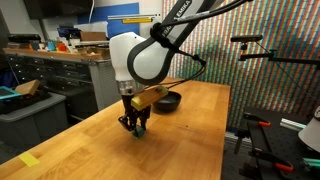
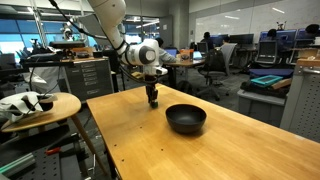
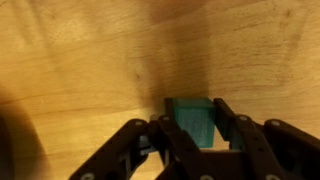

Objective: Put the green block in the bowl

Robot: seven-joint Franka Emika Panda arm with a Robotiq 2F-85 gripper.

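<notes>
- In the wrist view, the green block (image 3: 190,115) sat on the wooden counter (image 3: 80,60), in the gap of the pincer (image 3: 193,125).
- The bottom edge of that view cut off the black linkages, and a dark shadow covered the lower left corner.
- The pincer was narrowed to the cube's width. One black finger (image 3: 160,130) lay against one side of the cube and the other finger against the opposite side, so it grasped the green block while the block rested on the wood.
- In an exterior view, the black bowl (image 1: 172,101) stood on the counter (image 1: 190,140) behind the arm. A yellowish piece on the arm hid part of the bowl, and its inside could not be seen.
- There the pincer (image 1: 136,126) pointed straight down with its tips at the counter surface. The small green cube showed between the tips.
- A flat yellow piece (image 1: 30,159) lay near the counter's front corner, well apart from the pincer.
- In an exterior view, the bowl (image 2: 186,126) was seen whole, shallow and glossy, with nothing visible inside it.
- There the pincer (image 2: 153,101) stood upright on the counter (image 2: 230,150) near the bowl but apart from it. The cube showed at the bottom of its dark fingers, but its opening could not be judged from that side.
</notes>
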